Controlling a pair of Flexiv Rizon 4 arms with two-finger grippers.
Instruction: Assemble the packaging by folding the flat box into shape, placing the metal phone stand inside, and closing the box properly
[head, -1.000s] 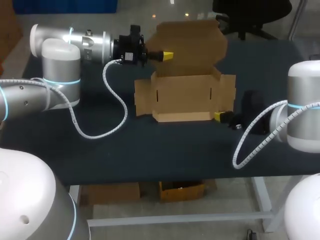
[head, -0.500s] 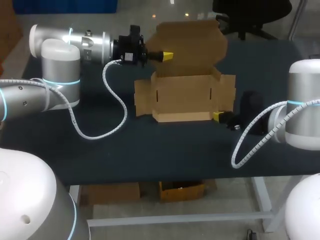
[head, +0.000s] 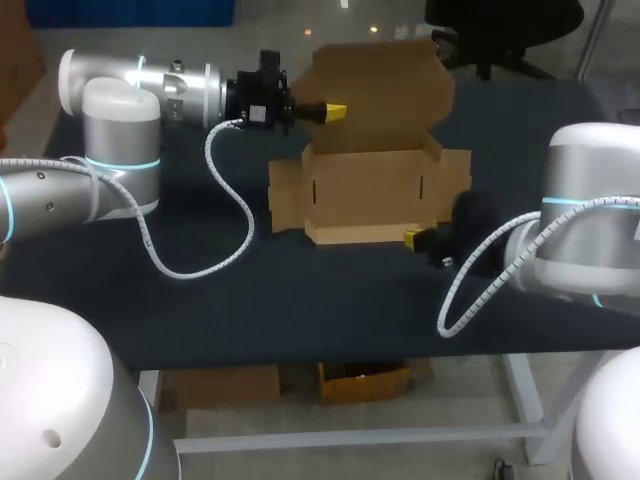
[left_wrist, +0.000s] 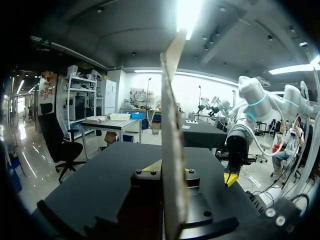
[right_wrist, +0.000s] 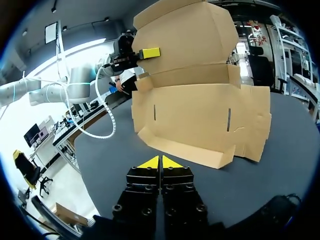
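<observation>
**A:** Where's the box?

**B:** The box (head: 370, 190) stands on the dark table (head: 250, 300), past the middle, towards the far edge. It is half formed. The back wall is up, a low front wall (head: 365, 233) runs along the near side, and 2 side flaps (head: 285, 195) stick out, 1 to each side.

**A:** And the lid?

**B:** The lid (head: 385, 90) is open, raised upright above the back wall.

**A:** What has hold of it?

**B:** The left gripper (head: 335, 110). It comes in level from the left and is clamped on the lid's left edge. In the left wrist view the cardboard runs edge-on between its 2 yellow tips, 1 on each face.

**A:** The right gripper?

**B:** The right gripper (right_wrist: 160, 162) is low over the table, just beside the box's front right corner and pointing at the front wall. Its 2 tips are pressed together, tip against tip. In the right wrist view a strip of bare table shows between the tips and the cardboard, so it is near but apart.

**A:** Anything else on the table?

**B:** A white cable (head: 225, 215) from the left arm (head: 150, 90) loops down onto the table left of the box. The right arm (head: 590, 230) has its own cable (head: 480, 285), which curves down near the table's near right edge.
</observation>
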